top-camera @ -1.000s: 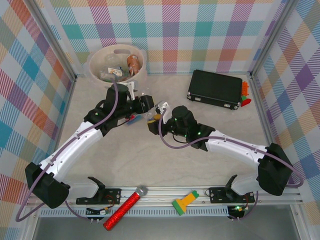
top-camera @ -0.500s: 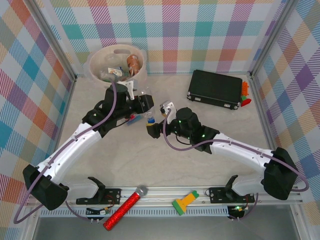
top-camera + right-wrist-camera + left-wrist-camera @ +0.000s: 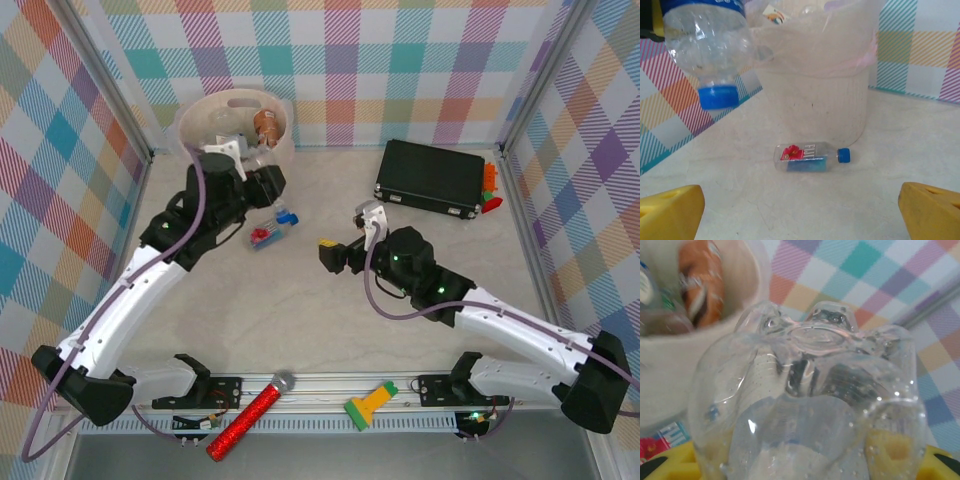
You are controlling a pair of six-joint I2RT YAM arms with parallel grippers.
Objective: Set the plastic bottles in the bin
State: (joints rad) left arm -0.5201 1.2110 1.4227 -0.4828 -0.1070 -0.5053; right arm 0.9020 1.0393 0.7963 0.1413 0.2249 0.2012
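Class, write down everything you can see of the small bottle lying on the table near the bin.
The bottle is small, clear plastic, with a blue cap on and a label showing a red flower and a blue patch. It lies on its side on the pale table, cap pointing right in the right wrist view, near the foot of the cream bin but apart from it. It looks uncrushed. Only the table touches it.
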